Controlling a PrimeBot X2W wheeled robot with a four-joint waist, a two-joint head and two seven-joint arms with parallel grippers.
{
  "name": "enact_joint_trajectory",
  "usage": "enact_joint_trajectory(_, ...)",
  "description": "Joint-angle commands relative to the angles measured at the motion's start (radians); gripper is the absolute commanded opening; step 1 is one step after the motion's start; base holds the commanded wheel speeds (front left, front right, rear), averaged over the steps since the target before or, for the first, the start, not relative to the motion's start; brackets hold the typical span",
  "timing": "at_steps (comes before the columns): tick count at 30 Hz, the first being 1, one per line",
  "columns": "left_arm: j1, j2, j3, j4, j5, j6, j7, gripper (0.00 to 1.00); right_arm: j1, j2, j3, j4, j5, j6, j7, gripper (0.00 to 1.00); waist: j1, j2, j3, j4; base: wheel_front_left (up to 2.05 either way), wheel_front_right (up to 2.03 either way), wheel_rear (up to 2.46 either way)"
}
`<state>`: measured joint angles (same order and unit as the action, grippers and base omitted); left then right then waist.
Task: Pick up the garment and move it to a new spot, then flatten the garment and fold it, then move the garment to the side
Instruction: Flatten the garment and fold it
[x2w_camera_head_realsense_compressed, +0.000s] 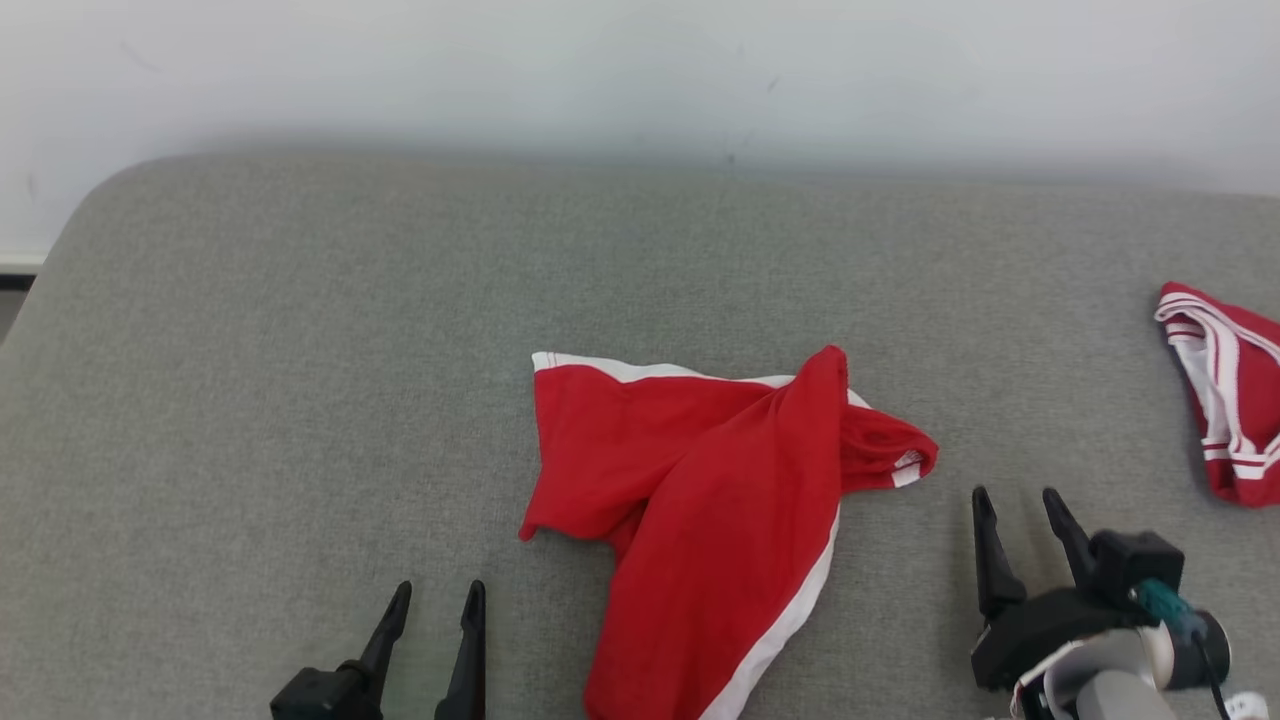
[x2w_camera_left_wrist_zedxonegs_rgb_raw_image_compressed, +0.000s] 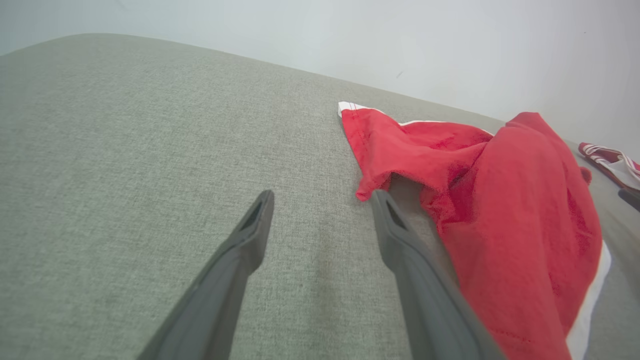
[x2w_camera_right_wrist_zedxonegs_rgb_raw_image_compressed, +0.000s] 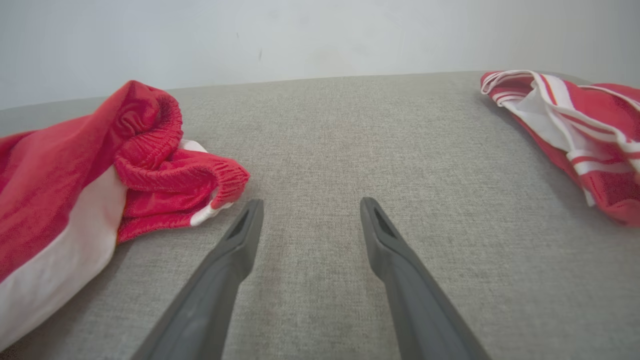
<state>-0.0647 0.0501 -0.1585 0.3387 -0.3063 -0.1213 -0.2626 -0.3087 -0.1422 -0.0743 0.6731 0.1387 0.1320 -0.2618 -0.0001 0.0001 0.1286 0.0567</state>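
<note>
- Grey woven cloth is covering the counter (x2w_camera_head_realsense_compressed: 250, 350), which is taking up most of the head view and running back to a pale wall (x2w_camera_head_realsense_compressed: 640, 70).
- The garment (x2w_camera_head_realsense_compressed: 700, 500), red shorts with white trim, is lying crumpled near the middle of the counter, between the two arms. One part is spreading flat to the left while the rest is bunching and folding over itself.
- A second red-and-white garment (x2w_camera_head_realsense_compressed: 1235, 400) is resting at the right edge, well apart from the first.
- The right end effector (x2w_camera_head_realsense_compressed: 1017, 497) is standing wide open just beside the gathered elastic edge (x2w_camera_right_wrist_zedxonegs_rgb_raw_image_compressed: 165, 175), and it is holding nothing.
- The left end effector (x2w_camera_head_realsense_compressed: 440, 592) is also gaping wide and empty, with its tips pointing near the garment's lower left corner.
- As I judge it, the garment is sitting free of both arms, so the first move is probably done. Flattening, folding and moving it to the side are all waiting.
</note>
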Motion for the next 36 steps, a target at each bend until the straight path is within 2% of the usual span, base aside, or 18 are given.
enact_joint_trajectory(1,0.009,0.001,-0.002,-0.004,0.005,-0.001,-0.003,1.0,0.015,0.007,-0.004,-0.009,0.004,-0.003,-0.003,1.0,0.0001,-0.0001,-0.023,-0.021,0.0,0.0,0.0)
enact_joint_trajectory(12,0.062,0.001,-0.134,0.021,0.013,-0.008,-0.003,1.0,0.111,0.063,-0.042,-0.104,-0.026,-0.003,-0.003,1.0,0.0001,-0.0001,-0.07,-0.013,0.0,0.0,0.0)
enact_joint_trajectory(19,0.071,0.005,-0.311,0.036,-0.07,-0.009,-0.003,1.0,0.116,0.075,-0.042,-0.103,-0.039,-0.003,-0.003,1.0,0.0001,-0.0001,-0.089,-0.022,0.0,0.0,0.0)
enact_joint_trajectory(26,0.054,0.034,-0.338,0.094,-0.078,-0.009,-0.003,1.0,0.115,0.078,-0.041,-0.101,-0.041,-0.003,-0.003,1.0,0.0001,-0.0001,-0.096,-0.027,0.0,0.0,0.0)
enact_joint_trajectory(36,0.027,0.021,-0.333,0.142,-0.059,-0.009,-0.003,1.0,0.093,0.076,-0.015,-0.103,-0.035,-0.003,-0.003,1.0,0.0001,-0.0001,-0.078,-0.057,0.0,0.0,0.0)
